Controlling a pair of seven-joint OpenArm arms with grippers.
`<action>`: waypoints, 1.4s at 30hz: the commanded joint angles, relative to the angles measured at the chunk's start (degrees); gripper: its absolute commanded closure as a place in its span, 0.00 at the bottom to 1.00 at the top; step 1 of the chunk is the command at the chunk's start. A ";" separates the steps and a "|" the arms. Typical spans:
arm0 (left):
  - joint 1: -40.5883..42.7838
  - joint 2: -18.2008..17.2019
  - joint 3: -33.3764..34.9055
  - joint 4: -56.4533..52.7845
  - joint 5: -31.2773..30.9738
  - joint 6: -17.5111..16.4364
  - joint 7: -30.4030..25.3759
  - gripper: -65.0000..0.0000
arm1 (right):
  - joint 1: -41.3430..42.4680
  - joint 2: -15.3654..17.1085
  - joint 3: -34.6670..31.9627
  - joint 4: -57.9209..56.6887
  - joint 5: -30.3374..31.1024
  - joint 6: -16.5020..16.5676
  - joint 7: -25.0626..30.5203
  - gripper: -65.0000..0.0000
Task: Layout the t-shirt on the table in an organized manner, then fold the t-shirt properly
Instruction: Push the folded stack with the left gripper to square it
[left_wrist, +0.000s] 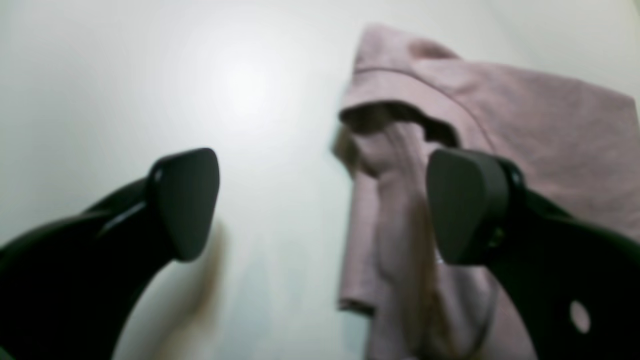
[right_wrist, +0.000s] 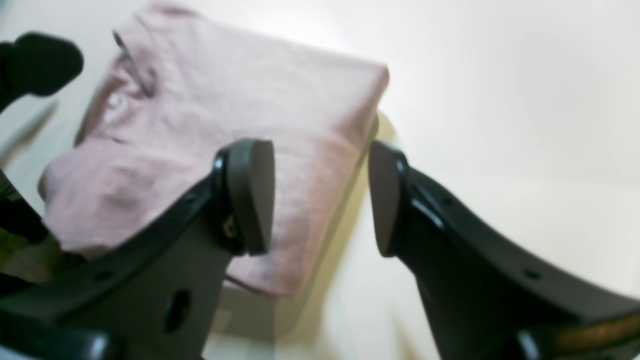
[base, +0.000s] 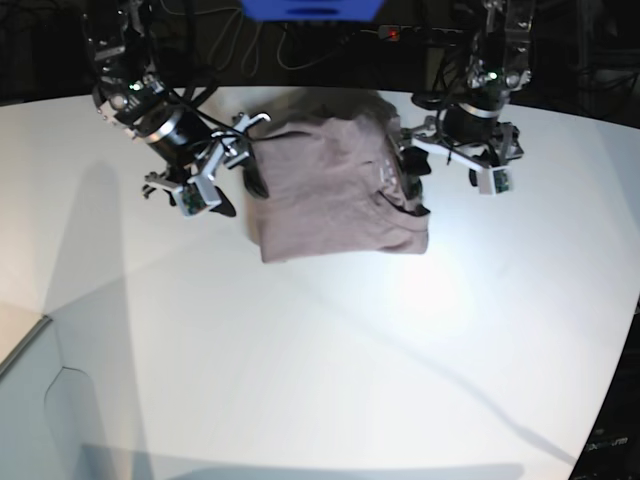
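T-shirt (base: 330, 190) folded, blurred; left gripper (left_wrist: 320, 205) spread, right gripper (right_wrist: 322, 197) spread, both empty.

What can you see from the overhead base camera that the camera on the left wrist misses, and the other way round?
Only the base view shows both arms at once, the right hand and the left hand flanking the whole folded bundle, plus the curved far edge of the table and the dark background behind it.

Only the left wrist view shows, close up though blurred, the bunched folds and dark opening at that edge of the shirt, framed by the left hand's two black fingers, spread wide and holding nothing.

Both show the mauve-grey cotton t-shirt lying folded on the plain white table.
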 joint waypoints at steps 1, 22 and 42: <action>-0.17 -0.15 0.04 0.07 -2.21 -0.22 -1.03 0.00 | -0.05 0.22 0.13 1.01 0.99 0.22 1.66 0.53; -11.07 -2.53 11.47 -15.31 -16.98 -0.22 -0.68 0.50 | -0.49 0.04 9.62 1.19 0.90 0.22 1.58 0.53; -47.38 -4.90 44.70 -38.26 -11.88 -0.22 11.63 1.00 | -0.40 -5.50 39.25 -0.39 0.99 0.22 1.58 0.53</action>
